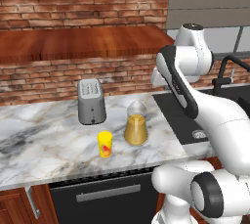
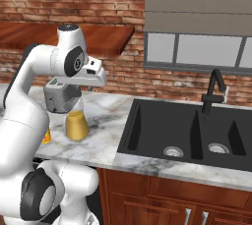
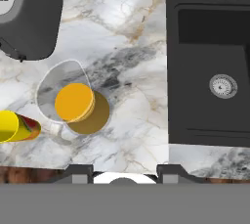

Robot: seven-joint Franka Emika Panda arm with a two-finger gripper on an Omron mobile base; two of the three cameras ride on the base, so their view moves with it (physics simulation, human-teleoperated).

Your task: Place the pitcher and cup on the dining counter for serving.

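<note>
In the left base view, the pitcher point(image 1: 135, 129) was seen upright on the marble counter point(image 1: 44, 140), with the cup point(image 1: 104, 144) just beside it and the toaster point(image 1: 91, 101) behind both; the pincer itself was masked by the arm. In the right base view, the pincer point(image 2: 94, 78) was held high above the pitcher point(image 2: 77, 123), well clear of its top, the jaws' spacing not being readable there. In the hand view, the pincer point(image 3: 123, 170) was found spread and empty, the fingertips point(image 3: 78, 171) apart; the pitcher point(image 3: 73, 100) lay ahead and off toward one fingertip, the cup point(image 3: 17, 126) farther that way, the sink point(image 3: 210, 71) opposite. A straight descent was judged likely to miss or tip the pitcher, the offset being uncorrected, and the cup could be knocked
</note>
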